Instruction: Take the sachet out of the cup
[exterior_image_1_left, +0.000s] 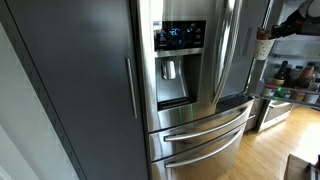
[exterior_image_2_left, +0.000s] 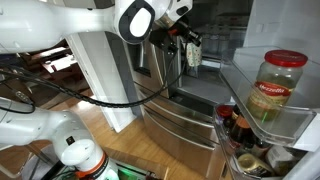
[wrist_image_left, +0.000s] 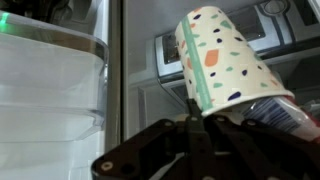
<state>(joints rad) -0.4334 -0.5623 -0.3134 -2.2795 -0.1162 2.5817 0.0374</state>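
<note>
Wrist view: pincer (wrist_image_left: 197, 118) grips cup (wrist_image_left: 225, 60), contents partly hidden.

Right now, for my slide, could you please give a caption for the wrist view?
Tilted speckled cup at the tips of the shut claw, steel refrigerator behind.

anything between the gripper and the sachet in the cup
Only the cup itself. In the wrist view the shut gripper sits at the tilted cup's rim. The cup wall hides most of what looks like the sachet, which pokes out at the mouth. Nothing else visible intervenes.
</note>
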